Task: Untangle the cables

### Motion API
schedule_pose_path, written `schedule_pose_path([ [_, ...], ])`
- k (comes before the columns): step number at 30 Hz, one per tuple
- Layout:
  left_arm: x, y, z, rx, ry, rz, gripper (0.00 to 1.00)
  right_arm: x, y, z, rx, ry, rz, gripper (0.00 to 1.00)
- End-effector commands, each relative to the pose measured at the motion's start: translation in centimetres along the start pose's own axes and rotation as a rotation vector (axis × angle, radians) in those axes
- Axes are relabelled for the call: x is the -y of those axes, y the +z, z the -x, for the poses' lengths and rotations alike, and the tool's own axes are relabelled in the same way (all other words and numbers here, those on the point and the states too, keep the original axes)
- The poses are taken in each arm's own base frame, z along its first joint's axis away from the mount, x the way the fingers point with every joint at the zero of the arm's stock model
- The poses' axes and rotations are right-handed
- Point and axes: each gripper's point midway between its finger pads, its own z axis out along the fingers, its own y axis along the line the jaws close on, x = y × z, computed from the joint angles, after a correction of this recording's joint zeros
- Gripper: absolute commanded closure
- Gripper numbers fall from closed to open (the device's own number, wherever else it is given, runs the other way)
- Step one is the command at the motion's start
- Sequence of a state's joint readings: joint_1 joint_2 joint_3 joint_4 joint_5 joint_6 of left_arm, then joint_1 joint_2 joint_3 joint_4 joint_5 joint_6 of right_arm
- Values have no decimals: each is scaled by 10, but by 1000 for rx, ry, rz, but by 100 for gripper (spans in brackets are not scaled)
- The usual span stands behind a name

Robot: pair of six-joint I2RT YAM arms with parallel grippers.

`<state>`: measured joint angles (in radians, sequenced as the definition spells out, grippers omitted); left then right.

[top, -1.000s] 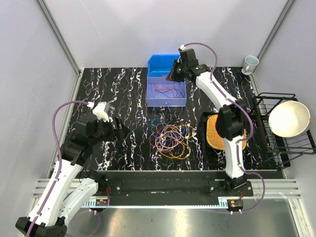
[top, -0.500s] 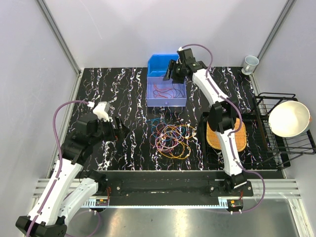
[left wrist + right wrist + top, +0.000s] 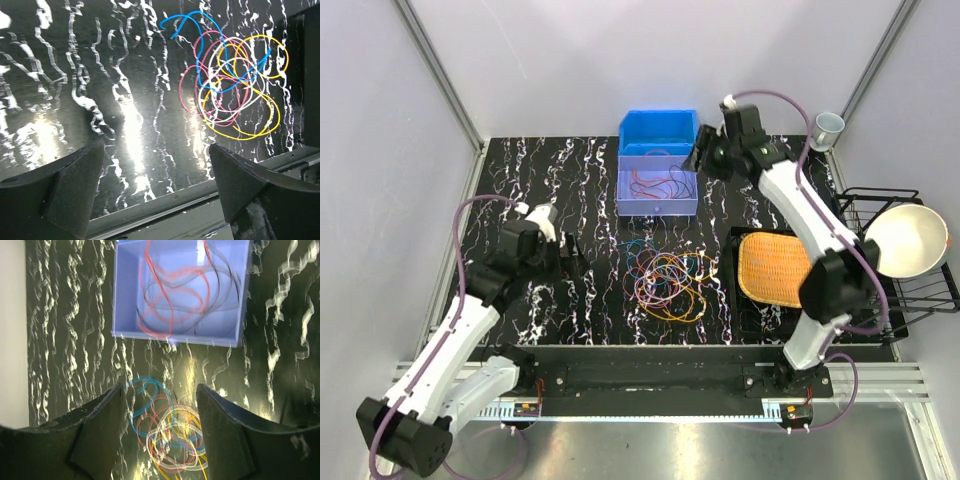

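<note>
Our left tool point(image 3: 156, 150) hangs low over the bench point(image 3: 520, 180), fingers apart and empty. The cables point(image 3: 665, 282) lie tangled near its right side, a roundish heap with no clear long axis. Our right tool point(image 3: 700, 158), likewise apart and empty, hovers beside the bin point(image 3: 657, 208), farther off. We judge the left arm nearer.

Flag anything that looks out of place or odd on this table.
Only the cables: a knotted heap of overlapping coloured loops in the middle of the table. A few red and dark ones lie loose in the lavender bin. Nothing looks spilled or damaged.
</note>
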<state>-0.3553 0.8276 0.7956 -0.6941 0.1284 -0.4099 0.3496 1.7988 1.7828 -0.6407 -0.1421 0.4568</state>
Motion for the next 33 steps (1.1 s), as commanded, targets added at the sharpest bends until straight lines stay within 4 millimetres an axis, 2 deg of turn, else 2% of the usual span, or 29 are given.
schedule_pose_path([
  [1,19,17,13,47,-21,-11,13,1,-21,-23,47,69,53,34],
  [2,22,21,17,62,-23,-5,14,3,-23,-30,40,77,56,34],
  [3,24,30,12,34,-26,1,16,12,-20,-50,2,97,45,34],
  [5,37,44,10,11,-35,-17,18,14,-30,-57,12,104,54,34],
  [6,45,49,7,0,-26,-32,19,19,-33,-67,3,110,48,34],
  [12,61,90,0,-39,-57,-42,24,31,-39,-94,-21,124,46,34],
  [16,63,115,-7,-61,-105,-37,33,30,-41,-100,-34,120,62,35],
  [20,66,138,-16,-98,-130,-36,37,31,-43,-105,-44,114,71,35],
  [27,79,157,-21,-121,-128,-27,41,34,-42,-115,-60,112,78,35],
  [33,77,166,-31,-128,-164,31,48,36,-41,-121,-69,110,82,35],
])
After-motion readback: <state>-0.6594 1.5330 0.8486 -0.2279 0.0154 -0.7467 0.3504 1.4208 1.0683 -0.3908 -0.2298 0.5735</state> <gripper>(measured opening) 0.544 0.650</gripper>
